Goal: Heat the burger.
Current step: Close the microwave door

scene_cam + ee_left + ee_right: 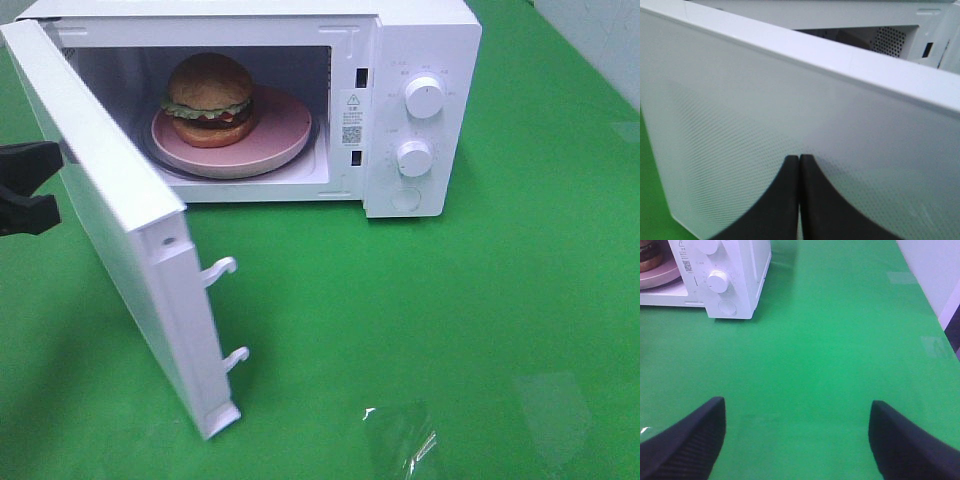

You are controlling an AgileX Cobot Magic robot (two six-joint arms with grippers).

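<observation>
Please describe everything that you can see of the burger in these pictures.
The burger is round, with a glossy golden-brown top bun, a frilly green lettuce layer, a dark patty with a little red beside it, and a lower bun. It looks whole and stands upright. It sits left of centre on the pink plate, inside the white microwave, whose door stands open. Only the plate touches it. The right wrist view shows just a part of its side.
</observation>
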